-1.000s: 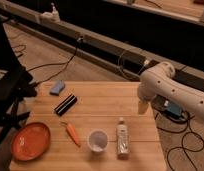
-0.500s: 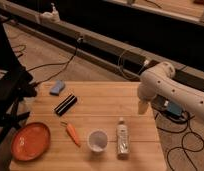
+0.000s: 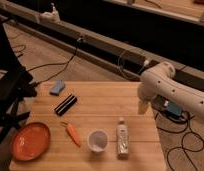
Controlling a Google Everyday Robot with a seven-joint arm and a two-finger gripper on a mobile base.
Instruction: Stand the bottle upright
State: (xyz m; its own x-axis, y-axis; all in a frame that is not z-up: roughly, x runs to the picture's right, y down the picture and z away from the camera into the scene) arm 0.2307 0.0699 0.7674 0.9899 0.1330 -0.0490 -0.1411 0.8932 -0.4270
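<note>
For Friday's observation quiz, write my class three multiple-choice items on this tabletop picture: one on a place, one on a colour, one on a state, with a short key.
1. In the picture, the bottle lies on which side of the white cup?
A. left
B. right
C. behind it

2. The plate is:
A. blue
B. orange
C. green

3. While the tool hangs near the right edge of the table, the bottle is:
A. upright
B. lying flat
C. lifted off the wood

Key:
1 B, it lies just right of the cup.
2 B, the dish at the near left corner is orange.
3 B, it lies lengthwise on the wood, apart from the tool.
</note>
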